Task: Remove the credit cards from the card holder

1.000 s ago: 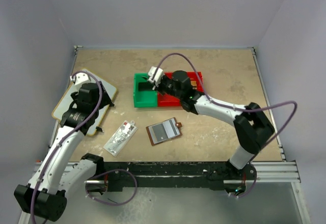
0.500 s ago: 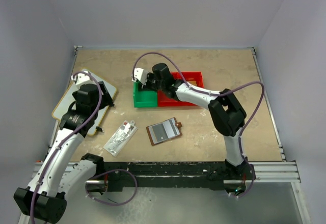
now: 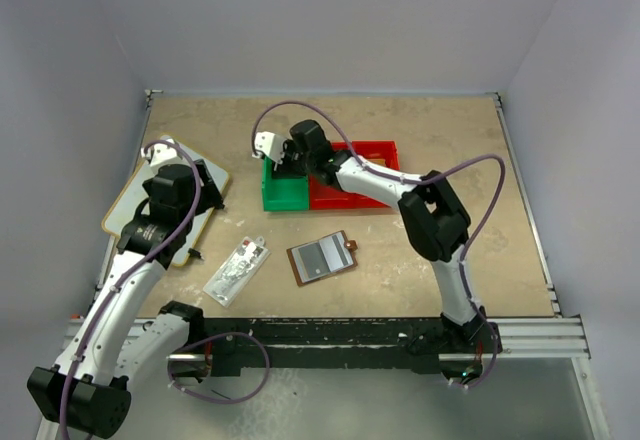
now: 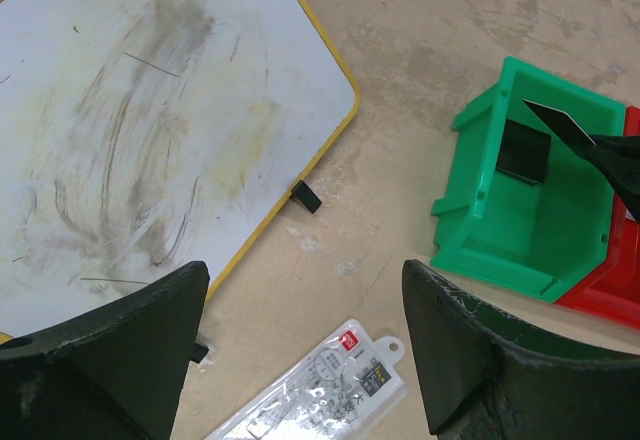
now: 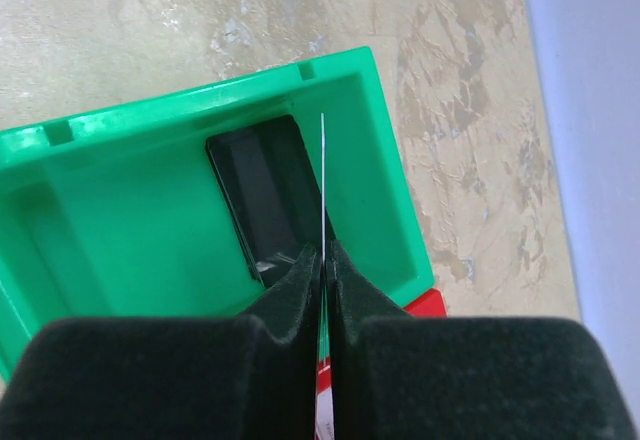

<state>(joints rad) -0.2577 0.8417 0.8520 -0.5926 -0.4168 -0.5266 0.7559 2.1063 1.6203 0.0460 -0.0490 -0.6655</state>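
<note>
The card holder (image 3: 322, 258) lies open on the surface (image 3: 450, 160) at lower centre of the top view, its long axis left to right and rising slightly rightward. The right pincer (image 5: 323, 260) is clamped on a thin card (image 5: 323, 180), edge-on over the green bin (image 5: 200, 100), which holds a dark card (image 5: 262, 195). The left pincer (image 4: 300, 270) gapes wide beside a whiteboard (image 4: 150, 110).

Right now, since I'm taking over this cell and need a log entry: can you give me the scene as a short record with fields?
right gripper: shut on a thin card, held edge-on above the green bin
green bin contents: one dark card
left gripper: open, holding nothing, above the whiteboard edge
card holder: lying open on the table, nearer the arm bases than the bins, no gripper on it
red bin: right beside the green bin
</note>
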